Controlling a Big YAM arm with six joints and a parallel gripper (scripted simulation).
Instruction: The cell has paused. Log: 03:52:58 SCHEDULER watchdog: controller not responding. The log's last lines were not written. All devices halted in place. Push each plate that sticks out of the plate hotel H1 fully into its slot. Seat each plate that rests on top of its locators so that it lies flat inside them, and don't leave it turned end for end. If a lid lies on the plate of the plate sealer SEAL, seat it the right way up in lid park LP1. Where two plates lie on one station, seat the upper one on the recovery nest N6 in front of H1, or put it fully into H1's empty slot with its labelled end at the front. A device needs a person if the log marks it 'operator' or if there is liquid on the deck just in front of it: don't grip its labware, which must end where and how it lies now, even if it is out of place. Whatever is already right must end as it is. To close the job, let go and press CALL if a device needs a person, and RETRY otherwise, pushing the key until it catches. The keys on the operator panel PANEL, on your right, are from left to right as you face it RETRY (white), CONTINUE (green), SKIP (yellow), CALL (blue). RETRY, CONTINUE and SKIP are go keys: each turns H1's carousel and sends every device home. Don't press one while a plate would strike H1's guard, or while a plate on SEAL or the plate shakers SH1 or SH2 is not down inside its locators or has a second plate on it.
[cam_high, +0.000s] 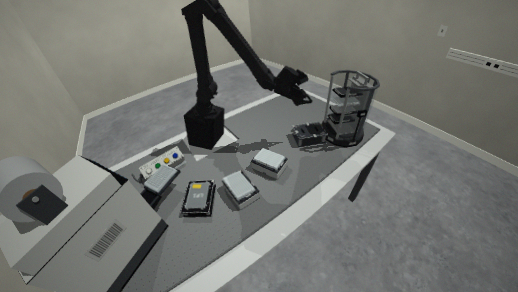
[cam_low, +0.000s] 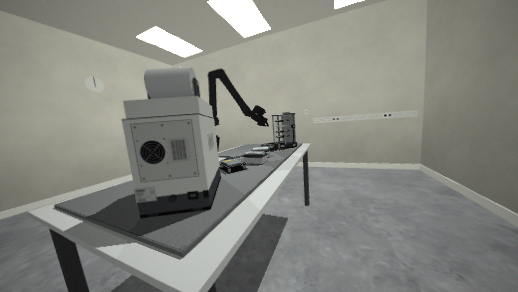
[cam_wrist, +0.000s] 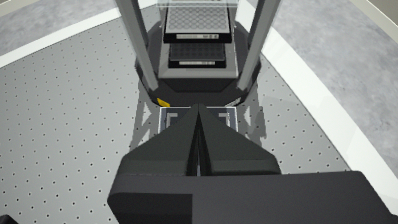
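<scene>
My gripper (cam_high: 301, 95) is shut and empty. It hangs above the table just in front of the plate hotel H1 (cam_high: 350, 107). In the wrist view the closed fingertips (cam_wrist: 198, 107) point at H1's base, over the recovery nest N6, which holds nothing. Two plates show in H1's slots, a pale grey upper one (cam_wrist: 198, 22) and a dark lower one (cam_wrist: 202, 55), each with a labelled end facing me. I cannot tell how far either sticks out. In the exterior view the gripper (cam_low: 260, 117) is left of H1 (cam_low: 284, 130).
Two stations with pale plates (cam_high: 269, 162) (cam_high: 241, 188) stand mid-table. A dark station with a plate or lid (cam_high: 198, 197) is next to them. The sealer (cam_high: 75, 225) holds a pale plate (cam_high: 161, 178). The key panel (cam_high: 162, 162) lies behind it. A yellow mark (cam_wrist: 162, 102) is at H1's foot.
</scene>
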